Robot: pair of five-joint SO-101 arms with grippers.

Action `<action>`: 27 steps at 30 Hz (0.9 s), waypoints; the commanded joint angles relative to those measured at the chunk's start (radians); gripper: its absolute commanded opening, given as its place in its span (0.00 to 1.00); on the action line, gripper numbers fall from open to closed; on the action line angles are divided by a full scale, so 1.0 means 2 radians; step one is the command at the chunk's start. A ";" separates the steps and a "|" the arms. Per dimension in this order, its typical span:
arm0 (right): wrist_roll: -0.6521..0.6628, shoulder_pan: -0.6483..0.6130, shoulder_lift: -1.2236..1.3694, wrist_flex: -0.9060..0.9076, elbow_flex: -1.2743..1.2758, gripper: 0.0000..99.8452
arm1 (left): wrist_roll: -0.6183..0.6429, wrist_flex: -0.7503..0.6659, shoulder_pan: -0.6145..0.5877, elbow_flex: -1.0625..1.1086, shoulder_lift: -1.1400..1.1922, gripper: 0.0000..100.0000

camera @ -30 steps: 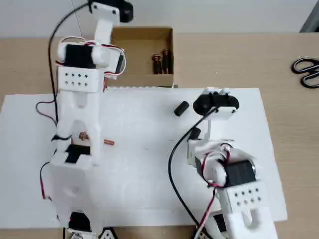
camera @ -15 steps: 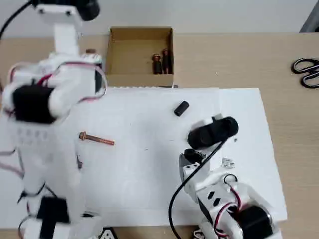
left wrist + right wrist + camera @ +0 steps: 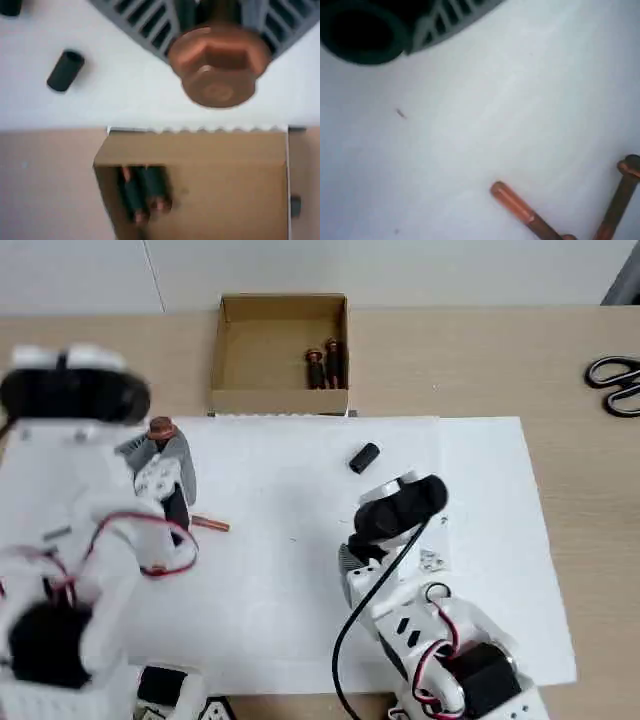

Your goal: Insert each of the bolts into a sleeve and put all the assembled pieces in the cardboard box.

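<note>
My left gripper (image 3: 162,443) is shut on a copper bolt (image 3: 160,428) above the left part of the white sheet; its hexagonal head (image 3: 217,62) sticks out between the grey fingers (image 3: 135,20). Two more bolts lie on the sheet just beside that gripper. My right gripper (image 3: 348,556), near the sheet's middle, is shut on a black sleeve (image 3: 362,30). Another black sleeve (image 3: 365,457) lies loose on the sheet. The cardboard box (image 3: 240,350) at the back holds two assembled pieces (image 3: 325,365).
The white sheet (image 3: 480,470) covers most of the wooden table. Scissors (image 3: 615,380) lie at the far right. The two lying bolts appear in the right wrist view.
My left arm has pulled back from beside the box to the sheet's left, still carrying its bolt. The right arm has shifted left and toward the front.
</note>
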 commanded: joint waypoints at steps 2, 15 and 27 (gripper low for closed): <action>0.005 -0.033 -0.006 -0.051 0.025 0.00 | 0.039 -0.147 0.004 0.191 -0.158 0.01; 0.086 -0.085 -0.006 -0.215 0.133 0.00 | 0.150 -0.219 0.004 0.401 -0.380 0.01; 0.140 -0.142 -0.003 -0.260 0.146 0.00 | 0.215 -0.220 0.074 0.402 -0.379 0.01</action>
